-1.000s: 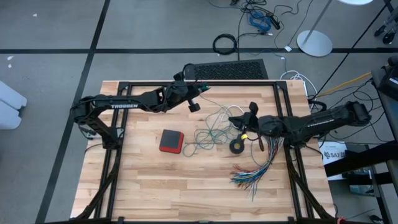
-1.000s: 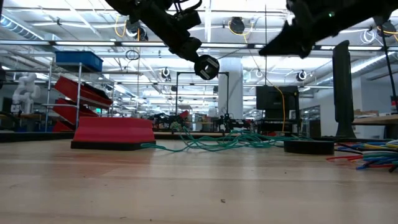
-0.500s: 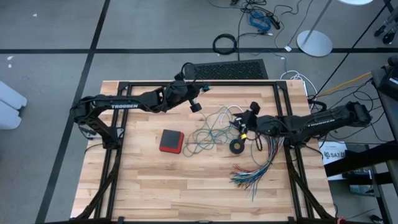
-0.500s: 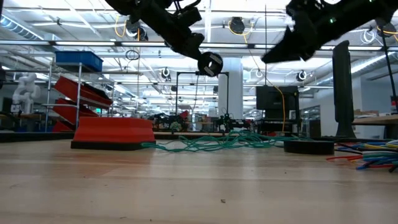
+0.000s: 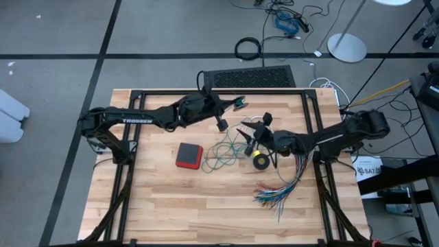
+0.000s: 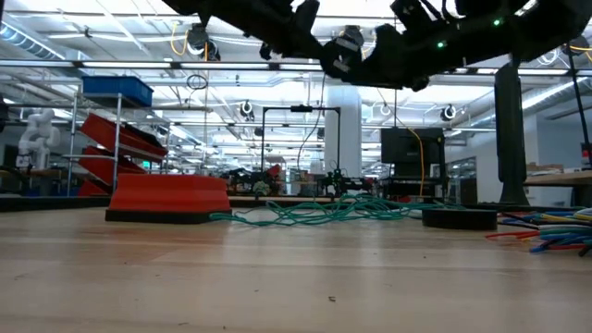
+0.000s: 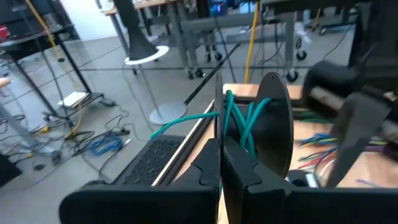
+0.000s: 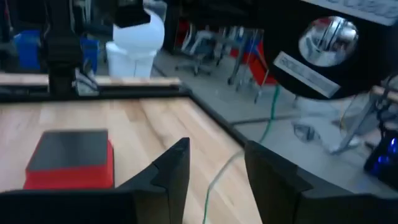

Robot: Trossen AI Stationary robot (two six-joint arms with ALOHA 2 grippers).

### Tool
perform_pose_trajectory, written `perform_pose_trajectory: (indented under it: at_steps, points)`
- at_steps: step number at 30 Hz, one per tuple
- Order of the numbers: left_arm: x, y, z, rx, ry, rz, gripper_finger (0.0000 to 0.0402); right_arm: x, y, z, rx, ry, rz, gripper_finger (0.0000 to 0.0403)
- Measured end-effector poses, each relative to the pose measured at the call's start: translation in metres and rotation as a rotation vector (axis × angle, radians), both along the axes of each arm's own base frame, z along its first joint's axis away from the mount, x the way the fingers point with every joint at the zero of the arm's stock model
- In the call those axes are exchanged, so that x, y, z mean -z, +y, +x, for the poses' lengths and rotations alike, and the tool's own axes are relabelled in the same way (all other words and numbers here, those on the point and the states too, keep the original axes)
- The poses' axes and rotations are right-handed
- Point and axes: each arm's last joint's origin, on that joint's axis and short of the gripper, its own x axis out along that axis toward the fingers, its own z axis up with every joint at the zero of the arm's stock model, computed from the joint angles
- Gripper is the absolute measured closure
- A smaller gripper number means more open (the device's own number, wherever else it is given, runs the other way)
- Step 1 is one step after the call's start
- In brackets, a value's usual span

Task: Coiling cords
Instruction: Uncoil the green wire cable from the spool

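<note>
The teal cord lies in a loose tangle (image 5: pixel 225 147) on the table's middle, also seen in the low view (image 6: pixel 314 211). One stretch of it rises to my left gripper (image 5: pixel 237 104), which is shut on a black spool of the cord above the table's far middle. My right gripper (image 5: pixel 252 134) hovers open just right of the tangle and close to the left gripper. A single teal strand (image 8: pixel 217 180) runs between its spread fingers, apparently touching neither. A short white cord (image 5: pixel 247 129) shows beside the right gripper. My left gripper (image 7: pixel 219 146) pinches the spool's rim (image 7: pixel 227 115) between its two shut fingers. The teal strands loop round the spool. The fingers are about level and point toward the table's right. The spool is lifted clear, and the loose cord runs slack down to the tangle.
A red box with a black top (image 5: pixel 189 155) sits left of the tangle. A black ring (image 5: pixel 260 161) lies right of it. A fan of multicoloured wires (image 5: pixel 280 189) spreads toward the near right. A black mat (image 5: pixel 250 77) lies beyond the far edge.
My left gripper has gone toward the table's right edge and rolled, carrying the spool of teal cord with it. My right gripper has gone left toward the left gripper. The tangle on the table has stayed roughly in place.
</note>
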Motion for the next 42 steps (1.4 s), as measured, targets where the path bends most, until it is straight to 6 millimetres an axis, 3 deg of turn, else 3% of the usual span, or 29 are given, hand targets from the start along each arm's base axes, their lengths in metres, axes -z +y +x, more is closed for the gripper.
perform_pose_trajectory:
  at_steps: [16,30,42]
  points:
    - [-0.005,-0.023,0.005,0.064,-0.055,0.009,0.0402,0.008,-0.02,0.014,0.139,-0.184,-0.032,0.0271]
    - [-0.009,-0.035,0.008,0.111,-0.103,-0.006,0.0402,0.005,-0.033,0.014,0.1,-0.247,0.01,0.0275]
    - [-0.009,-0.036,0.008,0.13,-0.116,-0.03,0.0402,0.004,-0.033,0.015,0.06,-0.251,0.007,0.0397]
